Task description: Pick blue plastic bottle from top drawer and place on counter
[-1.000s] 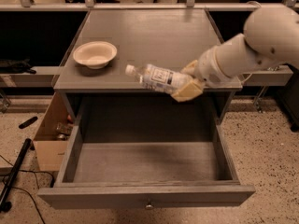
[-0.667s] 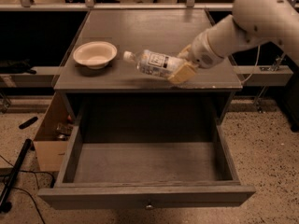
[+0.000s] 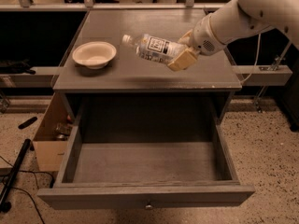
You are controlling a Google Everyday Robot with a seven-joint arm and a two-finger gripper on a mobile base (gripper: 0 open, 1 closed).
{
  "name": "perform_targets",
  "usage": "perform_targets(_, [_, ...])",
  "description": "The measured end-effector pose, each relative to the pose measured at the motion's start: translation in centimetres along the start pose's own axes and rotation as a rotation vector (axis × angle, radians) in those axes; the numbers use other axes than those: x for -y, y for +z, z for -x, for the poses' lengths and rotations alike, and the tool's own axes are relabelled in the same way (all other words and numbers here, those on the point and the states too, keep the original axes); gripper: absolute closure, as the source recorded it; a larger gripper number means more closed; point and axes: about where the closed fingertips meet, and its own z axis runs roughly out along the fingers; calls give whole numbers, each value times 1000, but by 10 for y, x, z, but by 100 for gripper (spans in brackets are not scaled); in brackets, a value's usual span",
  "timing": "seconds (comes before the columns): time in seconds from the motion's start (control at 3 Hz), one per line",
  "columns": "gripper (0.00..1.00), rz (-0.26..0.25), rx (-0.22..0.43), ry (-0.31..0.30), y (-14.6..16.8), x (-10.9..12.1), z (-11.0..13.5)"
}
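End effector (image 3: 183, 49) sits over the right half of the tabletop (image 3: 140, 76), pinching the blue plastic bottle (image 3: 156, 48) by its base end. Bottle is tilted, cap pointing left toward the bowl (image 3: 94, 54), apparently clear of the surface. Below, top drawer (image 3: 145, 192) hangs open.

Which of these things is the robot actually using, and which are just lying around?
In use: gripper, over the counter, shut on the bottle; open drawer.
Lying about: bowl on the counter; box beside the drawer.
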Motion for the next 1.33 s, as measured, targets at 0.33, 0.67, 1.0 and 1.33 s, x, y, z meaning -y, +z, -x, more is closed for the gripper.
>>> perform_targets(0.33, [100, 6, -15, -4, 6, 4, -3])
perform_targets(0.67, [100, 16, -50, -13, 20, 15, -12])
perform_targets(1.0, [100, 23, -63, -5, 27, 18, -19])
perform_targets(1.33, [100, 34, -88, 21, 41, 23, -36])
